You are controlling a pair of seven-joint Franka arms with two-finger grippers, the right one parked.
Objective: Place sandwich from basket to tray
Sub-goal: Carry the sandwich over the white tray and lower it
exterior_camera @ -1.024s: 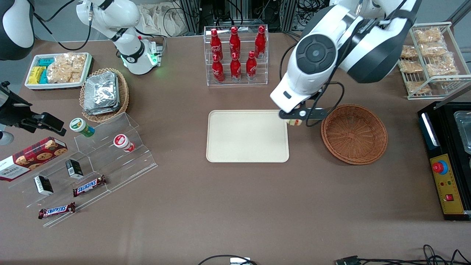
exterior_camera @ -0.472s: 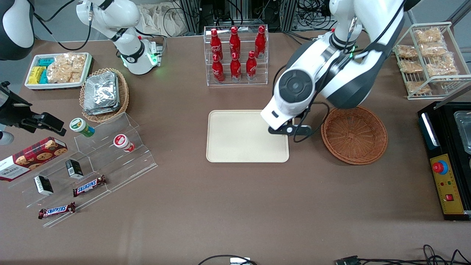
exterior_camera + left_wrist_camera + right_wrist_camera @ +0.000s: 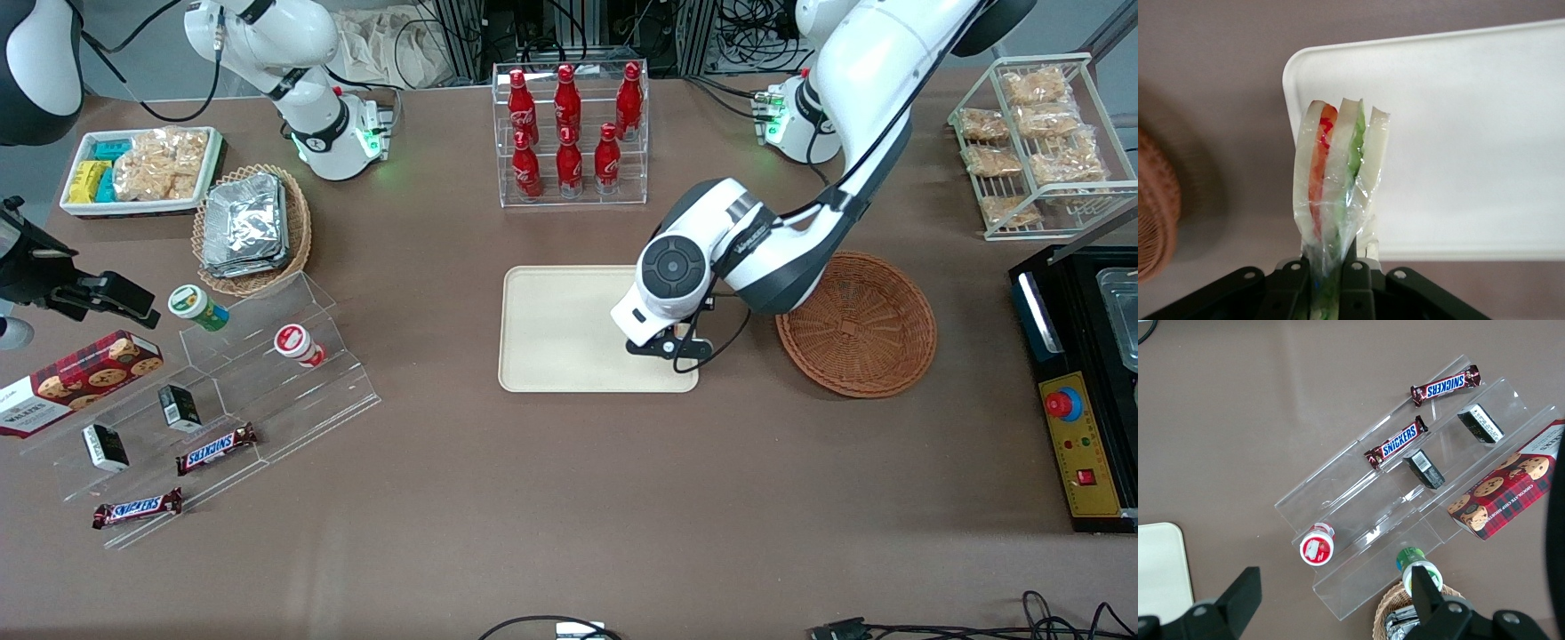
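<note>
right, we're in the carry-and-place step: the gripper (image 3: 1331, 277) is clamped on the sandwich (image 3: 1338, 180), fingers pinched nearly closed on the plastic wrap at the wedge's narrow end, so the wedge sticks out past the fingertips with its red and green filling layers edge-on to the wrist camera. sandwich is out of the basket (image 3: 855, 322), which sits bare on the table just beside the tray (image 3: 556, 329), toward the working arm's end. in the front view the wrist housing hides the sandwich, but the gripper (image 3: 669, 347) is over the tray's corner nearest the basket and nearer the front camera. the wrist view agrees: the wedge hangs over the tray (image 3: 1471, 133) right by a rounded corner, with part of it seeming to overlap bare table rather than tray surface. height above the tray can't be read for sure, though the arm looks low. my read is the transfer is mostly done and only the set-down is left. next move likely calls for nudging a bit further in over the tray so the whole wedge clears the rim, lowering until it rests on the flat, then opening the fingers and lifting straight off. main risk: the wrap clings to a finger, or the wedge lands on the rim and tips onto the table.
</note>
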